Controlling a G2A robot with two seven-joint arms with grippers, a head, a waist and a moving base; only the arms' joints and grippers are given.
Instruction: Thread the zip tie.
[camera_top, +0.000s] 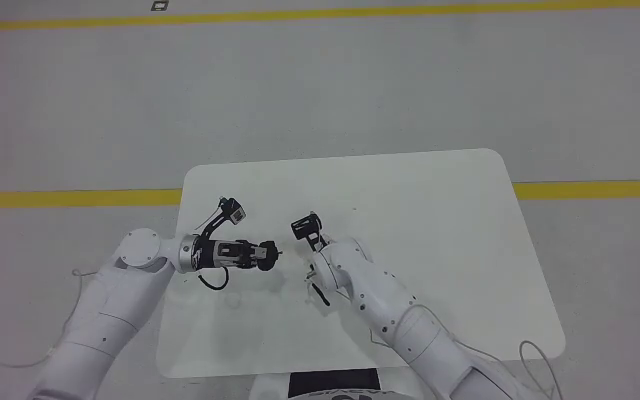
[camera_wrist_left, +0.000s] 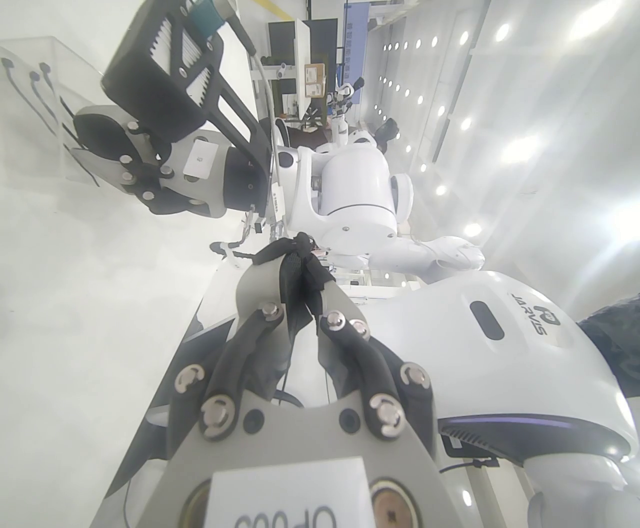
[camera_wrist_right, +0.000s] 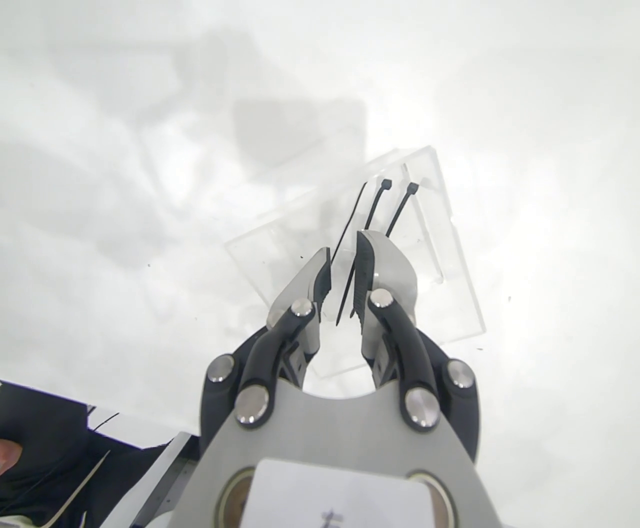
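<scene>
My left gripper (camera_wrist_left: 300, 252) (camera_top: 272, 254) is shut on a black zip tie (camera_wrist_left: 292, 246), whose bunched end sticks out past the fingertips. It hovers over the table's left part, pointing toward the other arm. My right gripper (camera_wrist_right: 345, 255) (camera_top: 310, 272) is open with a narrow gap. It hangs just above a clear plastic tray (camera_wrist_right: 450, 280) that holds three loose black zip ties (camera_wrist_right: 376, 202). One tie's thin tail lies in line with the gap between the fingers (camera_wrist_right: 367, 265), untouched as far as I can see. The left wrist view also shows the right gripper (camera_wrist_left: 107, 150) over the tray (camera_wrist_left: 35, 90).
The white table (camera_top: 430, 230) is bare to the right and toward the back. Its front edge (camera_wrist_right: 150, 425) lies behind the right gripper. Both grippers are a short distance apart to the left of the table's middle.
</scene>
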